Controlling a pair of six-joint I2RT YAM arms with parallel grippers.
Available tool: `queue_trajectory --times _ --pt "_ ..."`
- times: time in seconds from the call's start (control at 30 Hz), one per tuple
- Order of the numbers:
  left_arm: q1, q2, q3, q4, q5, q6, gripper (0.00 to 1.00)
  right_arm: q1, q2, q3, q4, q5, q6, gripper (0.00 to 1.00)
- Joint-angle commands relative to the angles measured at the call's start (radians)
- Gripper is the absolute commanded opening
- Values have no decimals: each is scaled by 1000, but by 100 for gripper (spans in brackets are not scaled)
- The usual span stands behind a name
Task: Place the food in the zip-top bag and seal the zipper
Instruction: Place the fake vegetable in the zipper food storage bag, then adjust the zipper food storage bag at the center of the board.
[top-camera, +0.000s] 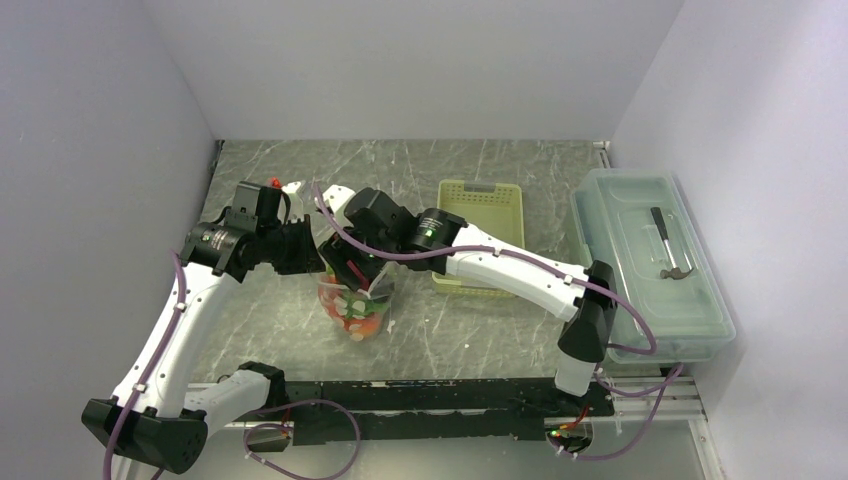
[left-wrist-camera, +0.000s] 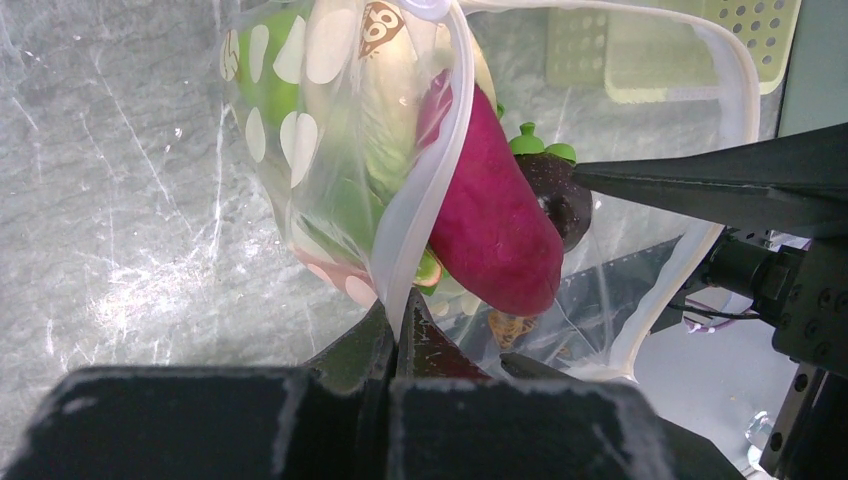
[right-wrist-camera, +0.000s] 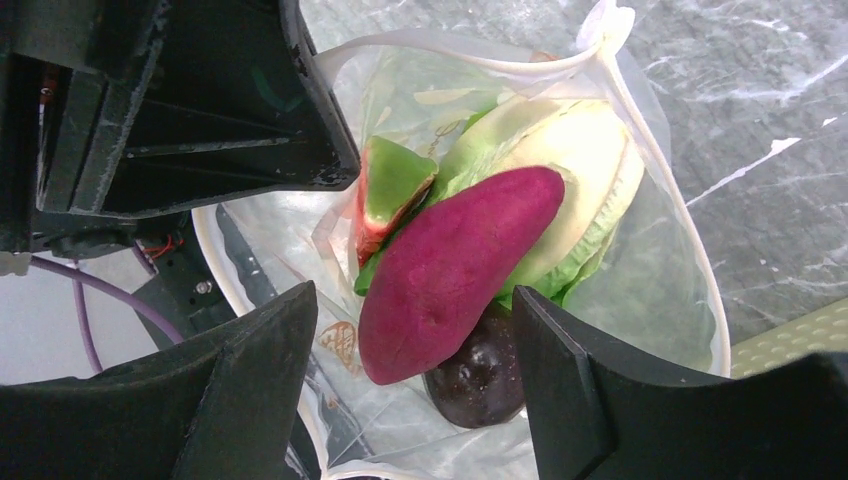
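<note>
The zip-top bag (top-camera: 355, 305) stands open on the table, mouth up, with food inside. My left gripper (left-wrist-camera: 403, 308) is shut on the bag's whitish zipper (left-wrist-camera: 432, 170) strip at the near rim. Inside lie a purple sweet potato (right-wrist-camera: 455, 265), a dark round fruit (right-wrist-camera: 482, 382), pale green lettuce (right-wrist-camera: 575, 175) and a green-and-red piece (right-wrist-camera: 390, 185). My right gripper (right-wrist-camera: 410, 310) hangs open just over the mouth, its fingers on either side of the sweet potato with gaps on both sides. In the top view both grippers meet above the bag, the left gripper (top-camera: 303, 250) beside the right gripper (top-camera: 350, 268).
A yellow-green perforated basket (top-camera: 480, 235) sits just right of the bag, behind my right forearm. A clear lidded plastic box (top-camera: 650, 260) with a small tool on its lid stands along the right wall. White walls close in the table on three sides.
</note>
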Motion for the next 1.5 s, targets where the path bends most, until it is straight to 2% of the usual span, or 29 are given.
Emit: queue_trajectory --times 0.0,0.33,0.7,1.07,1.23,1.47 --pt "0 -11 16 33 15 9 0 5 -55 38 16 76 6 75" --pt "0 -18 21 26 2 -8 0 4 -166 36 -17 130 46 73" --pt "0 -16 12 21 10 -12 0 6 -306 -108 -65 282 36 75" --pt "0 -20 -2 13 5 -8 0 6 -385 -254 -73 213 45 74" --pt "0 -10 -5 4 -7 14 0 5 -366 -225 -67 239 23 72" --pt "0 9 3 5 -25 45 0 -13 -250 -67 -104 237 -139 71"
